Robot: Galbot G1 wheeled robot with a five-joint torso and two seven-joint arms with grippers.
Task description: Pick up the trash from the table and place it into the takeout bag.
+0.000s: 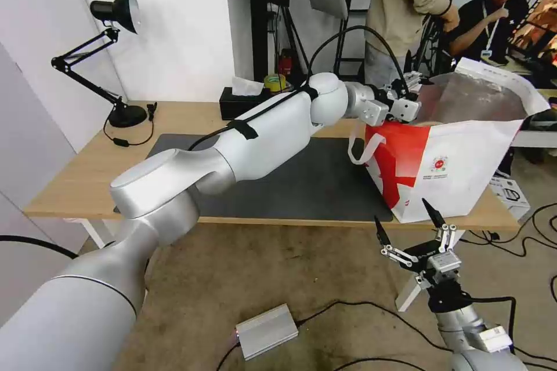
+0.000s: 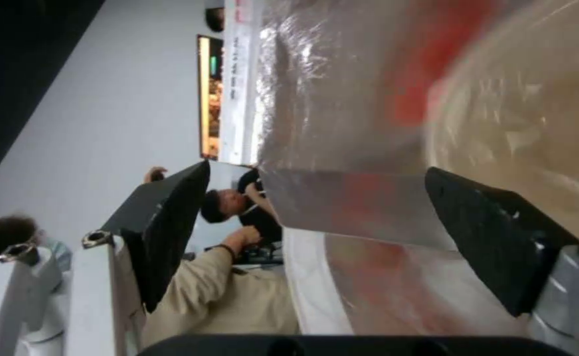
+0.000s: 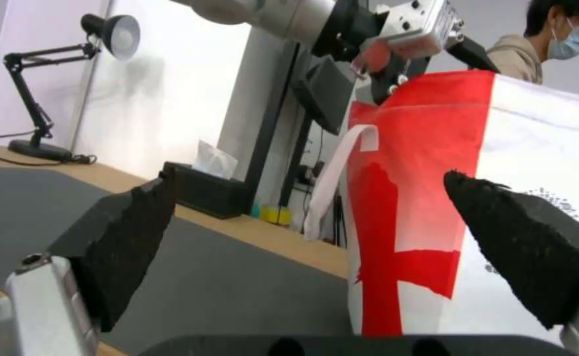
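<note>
Left end effector (image 1: pixel 406 105) reaches over the takeout bag (image 1: pixel 458 168) rim — fingers spread wide, nothing held.

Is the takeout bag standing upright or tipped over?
Upright: the takeout bag stands on the table, mouth open upward, left pincer at its rim.

The left gripper (image 2: pixel 316 217) holds its two black fingers (image 2: pixel 494 237) wide apart, with nothing between them. Just beyond the fingertips lies the takeout bag (image 2: pixel 342 99) — crinkled silver foil lining with red showing through it. Against the foil, close to one finger, sits a blurred beige rounded shape — too unclear to name. A person's beige sleeve (image 2: pixel 217 296) lies beside the bag's white edge.
</note>
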